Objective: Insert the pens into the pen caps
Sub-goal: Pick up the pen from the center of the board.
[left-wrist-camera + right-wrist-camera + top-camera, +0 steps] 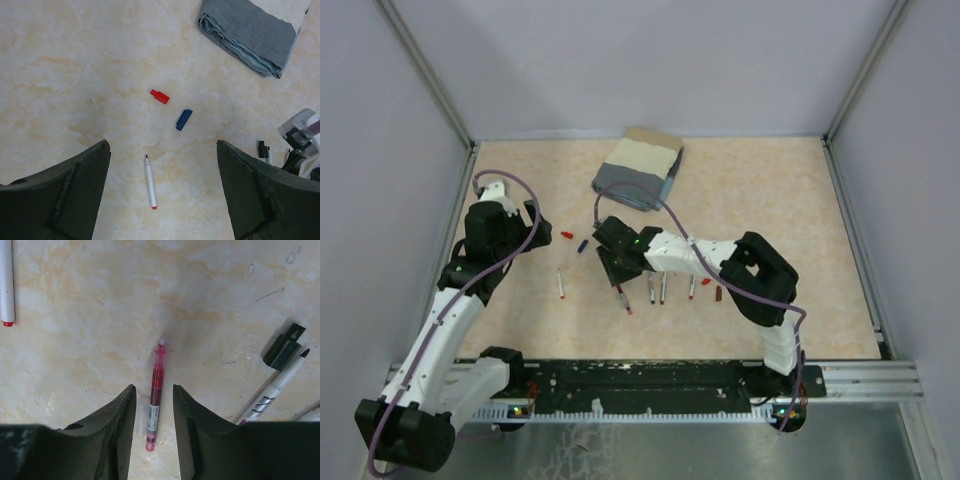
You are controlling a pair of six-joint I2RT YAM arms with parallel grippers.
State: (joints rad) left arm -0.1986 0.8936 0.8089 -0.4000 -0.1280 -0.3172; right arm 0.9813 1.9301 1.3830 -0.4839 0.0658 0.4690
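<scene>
Status: judged no pens [663, 288] capped yet, saw the right gripper [154, 390] slightly parted astride a red pen [159, 365] lying ungripped on the table [75, 290], and the left gripper [162, 143] wide open, empty, above loose red cap [160, 96] and blue cap [183, 119]

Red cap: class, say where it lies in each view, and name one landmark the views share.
Top external: red cap, left of centre.
Left wrist: red cap, near the middle.
Right wrist: not in it.
Landmark: blue cap, just lower right of it in both those views.
</scene>
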